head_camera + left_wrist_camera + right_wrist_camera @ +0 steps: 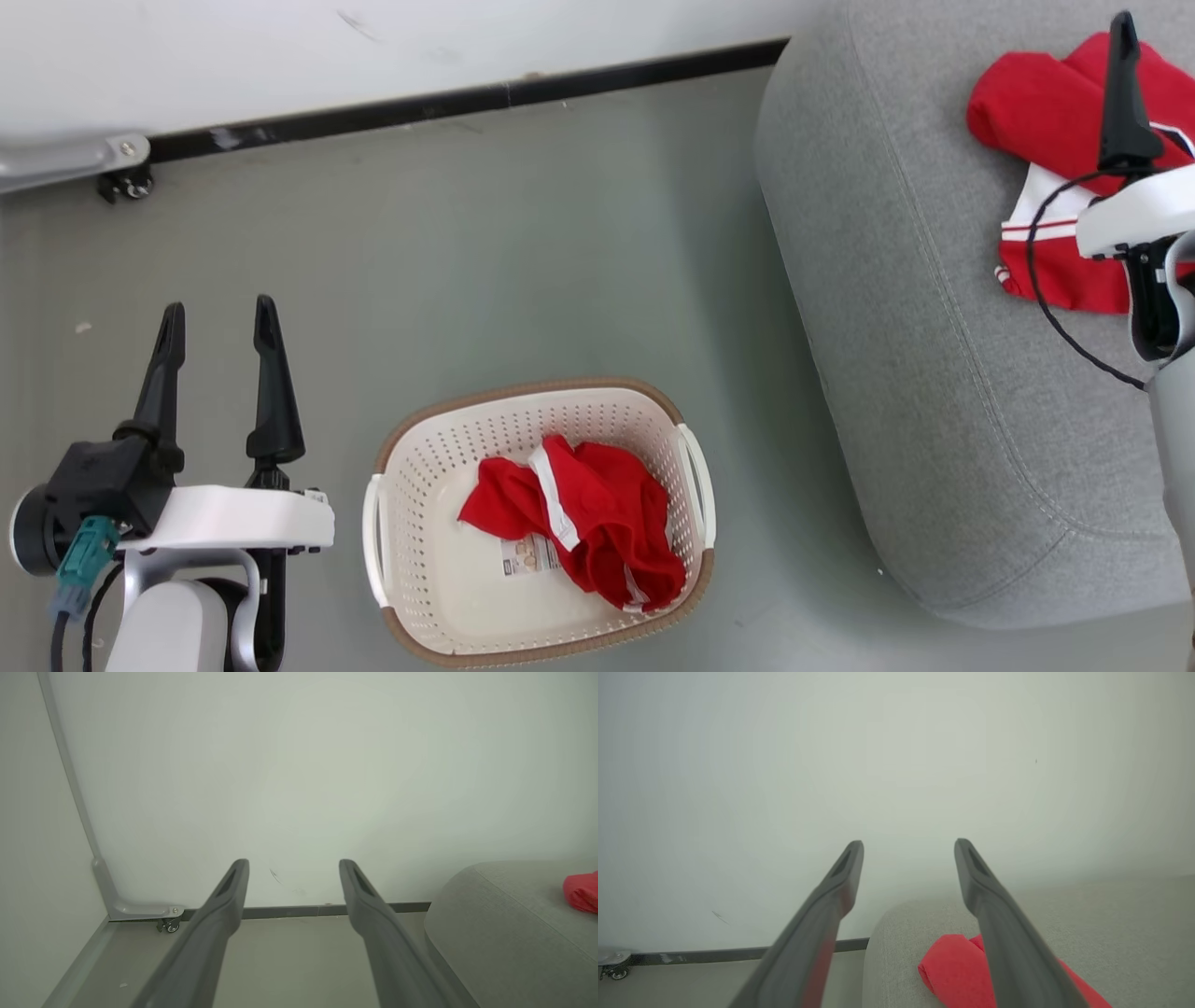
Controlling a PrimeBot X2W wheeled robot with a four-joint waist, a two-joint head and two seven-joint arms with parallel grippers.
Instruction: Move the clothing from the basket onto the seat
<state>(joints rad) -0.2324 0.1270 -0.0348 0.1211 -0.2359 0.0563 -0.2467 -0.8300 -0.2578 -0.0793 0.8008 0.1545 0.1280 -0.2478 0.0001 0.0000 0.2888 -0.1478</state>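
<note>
Grey-green floor [523,243] bounded by white wall [280,47]; black skirting strip [467,99] fixed along junction. Grey metal frame [65,161] with small caster [129,185] seen far left. Dark scuff [355,23] marked on wall.

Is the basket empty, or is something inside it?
Not empty. One crumpled red garment lies on the floor of the basket, inside its perforated walls, partly covering the sticker there.
</note>
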